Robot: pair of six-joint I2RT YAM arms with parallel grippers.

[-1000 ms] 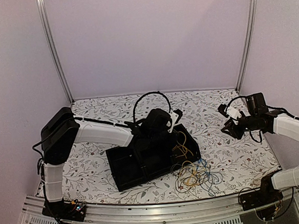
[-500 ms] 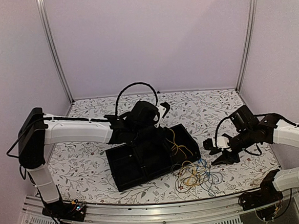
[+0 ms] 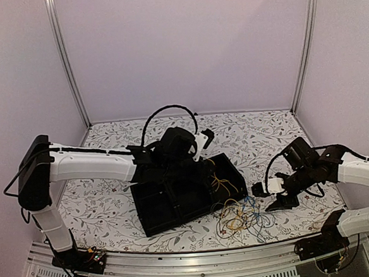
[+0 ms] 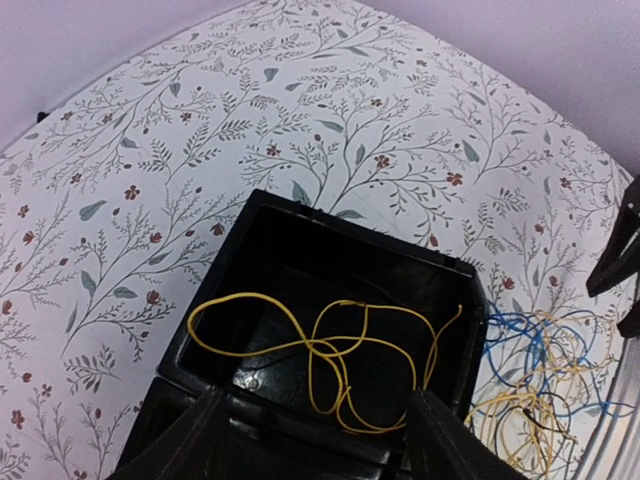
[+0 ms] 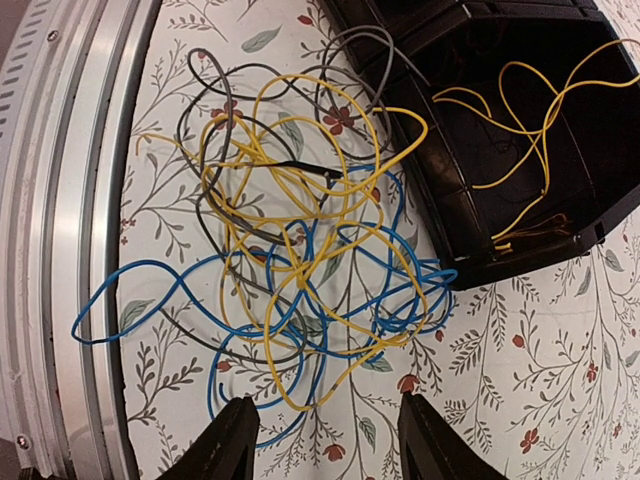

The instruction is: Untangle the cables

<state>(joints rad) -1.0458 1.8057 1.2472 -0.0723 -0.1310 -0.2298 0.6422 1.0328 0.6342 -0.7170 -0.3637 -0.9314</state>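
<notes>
A tangle of yellow, blue and grey cables lies on the floral table by the front edge, touching the right corner of a black compartment tray. One loose yellow cable lies looped inside the tray's right compartment. My left gripper hangs open above that compartment, with nothing between its fingers. Just right of the tangle, my right gripper is low over the table, open and empty, with the tangle's edge ahead of its fingertips.
An aluminium rail runs along the table's front edge, close to the tangle. The left arm's black hose arches over the tray. Purple walls and metal posts enclose the back and sides.
My left jaws have gone from shut to open and the arm has drawn slightly back and left over the tray. The right arm has swung down from the back right to the tangle, its jaws widening.
</notes>
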